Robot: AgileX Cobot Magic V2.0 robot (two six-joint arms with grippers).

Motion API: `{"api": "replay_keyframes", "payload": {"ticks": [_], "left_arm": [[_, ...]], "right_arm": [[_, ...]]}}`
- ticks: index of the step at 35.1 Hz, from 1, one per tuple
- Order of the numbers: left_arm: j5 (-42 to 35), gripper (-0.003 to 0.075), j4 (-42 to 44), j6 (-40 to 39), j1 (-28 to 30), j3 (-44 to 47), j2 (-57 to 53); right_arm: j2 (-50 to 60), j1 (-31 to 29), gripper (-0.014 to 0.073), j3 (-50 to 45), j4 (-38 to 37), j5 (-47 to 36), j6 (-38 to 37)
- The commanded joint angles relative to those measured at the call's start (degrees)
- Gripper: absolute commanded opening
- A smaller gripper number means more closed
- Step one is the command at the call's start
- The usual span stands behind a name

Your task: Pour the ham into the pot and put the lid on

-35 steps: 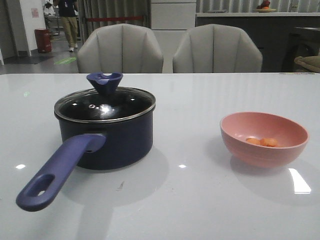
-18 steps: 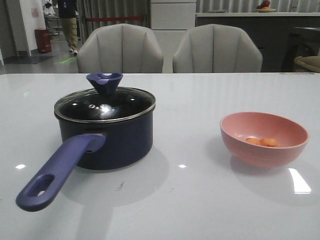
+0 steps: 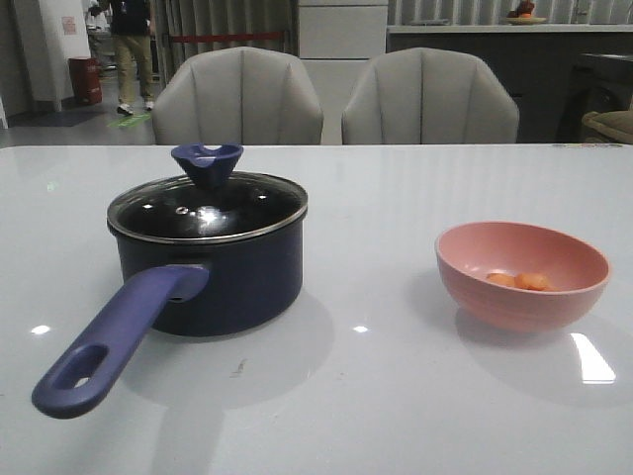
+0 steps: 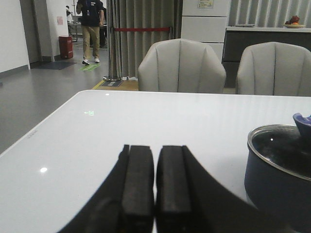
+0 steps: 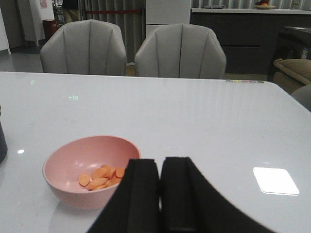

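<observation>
Nothing had begun: the lid [image 3: 206,203] sat on the pot [image 3: 210,267] at left of the front frame, the ham [image 3: 518,281] in the pink bowl [image 3: 521,274] at right. Left gripper [image 4: 155,187] and right gripper [image 5: 160,194] were both closed, empty. Lifting the lid likely came first.

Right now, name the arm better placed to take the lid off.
Left. Its end effector sits beside the pot with the lid; the right one faces the bowl.
</observation>
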State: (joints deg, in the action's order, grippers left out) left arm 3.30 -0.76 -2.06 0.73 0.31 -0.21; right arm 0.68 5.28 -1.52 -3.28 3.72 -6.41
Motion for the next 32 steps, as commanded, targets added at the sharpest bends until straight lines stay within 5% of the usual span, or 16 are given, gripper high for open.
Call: {"api": "replay_keyframes", "payload": {"ticks": [1,13,26,32], "left_arm": [[-5.0,0.0113,-0.5,0.0,0.0,1.1,-1.2],[-24.6,0.0113,-0.5,0.0,0.0,-1.5,-0.9],[8.8,0.0113,1.5,0.0,0.0,-22.1,9.3],[15.9,0.0113,1.2,0.0,0.0,-26.3,15.1]], "right_arm": [[1.0,-0.2,0.016,0.3,-0.6,-4.2,0.0],[1.0,-0.2,0.016,0.3,-0.6,-4.2,0.0],[1.0,-0.2,0.016,0.3,-0.6,-4.2,0.0],[1.0,-0.2,0.016,0.3,-0.6,-4.2,0.0]]}}
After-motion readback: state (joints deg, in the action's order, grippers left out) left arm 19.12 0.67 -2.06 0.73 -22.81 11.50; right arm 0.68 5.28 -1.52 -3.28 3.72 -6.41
